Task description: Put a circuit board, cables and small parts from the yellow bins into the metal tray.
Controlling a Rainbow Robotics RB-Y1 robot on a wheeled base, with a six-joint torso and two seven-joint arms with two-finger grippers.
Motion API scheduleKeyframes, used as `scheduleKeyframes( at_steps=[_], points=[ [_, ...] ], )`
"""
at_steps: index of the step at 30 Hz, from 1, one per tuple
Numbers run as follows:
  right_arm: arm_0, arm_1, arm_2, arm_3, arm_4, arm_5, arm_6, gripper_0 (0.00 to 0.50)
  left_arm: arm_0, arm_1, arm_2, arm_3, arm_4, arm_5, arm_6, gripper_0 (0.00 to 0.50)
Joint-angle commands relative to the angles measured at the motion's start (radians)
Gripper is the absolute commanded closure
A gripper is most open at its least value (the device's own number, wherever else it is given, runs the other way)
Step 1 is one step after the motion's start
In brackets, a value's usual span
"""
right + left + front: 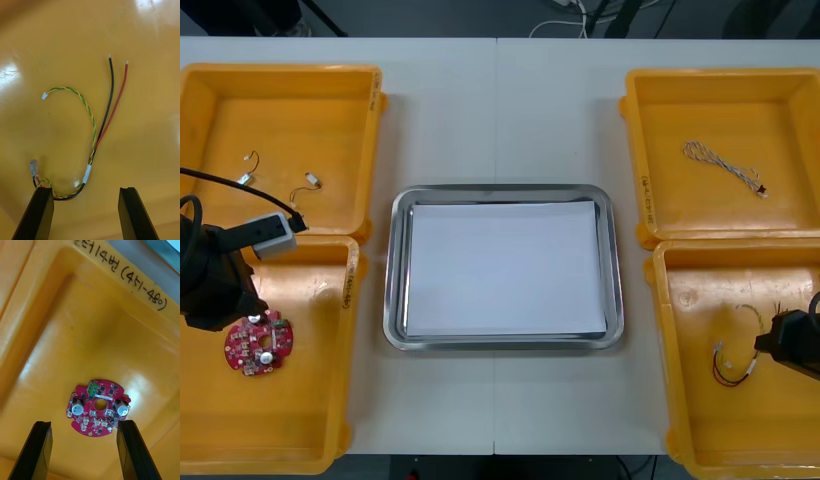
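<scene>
- Circuit board (98, 407) lies flat in the near left yellow bin (320, 420), just ahead of my left gripper (84, 423) and centred between its spread fingers.
- My right gripper (86, 189), fingers also apart, hovers over the cable bundle (107, 123), whose taped middle lies nearest.

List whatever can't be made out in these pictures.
- Front view: the left arm covers the circuit board's upper left edge and hides the left pincer.
- Front view: the right arm, cut off by the picture's right edge, hides the right pincer and part of the cable.
- Front view: the small parts in the far left bin are too small to tell their kind.
</scene>
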Motion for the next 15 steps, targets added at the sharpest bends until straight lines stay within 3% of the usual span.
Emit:
scheduleKeyframes(
  at_steps=[1,6,15],
  points=[
    [0.032,0.008,0.076,-0.032,0.083,-0.043,-0.122,0.0,0.025,0.053,-0.005,-0.004,-0.029,-0.058,-0.113,0.0],
    [0.036,0.008,0.14,-0.021,0.157,-0.08,-0.226,0.0,0.052,0.061,-0.005,0.001,-0.036,-0.087,-0.122,0.0],
    [0.039,0.01,0.174,-0.004,0.16,-0.088,-0.329,0.0,0.103,0.072,-0.014,0.001,-0.046,-0.147,-0.142,0.0]
  ],
)
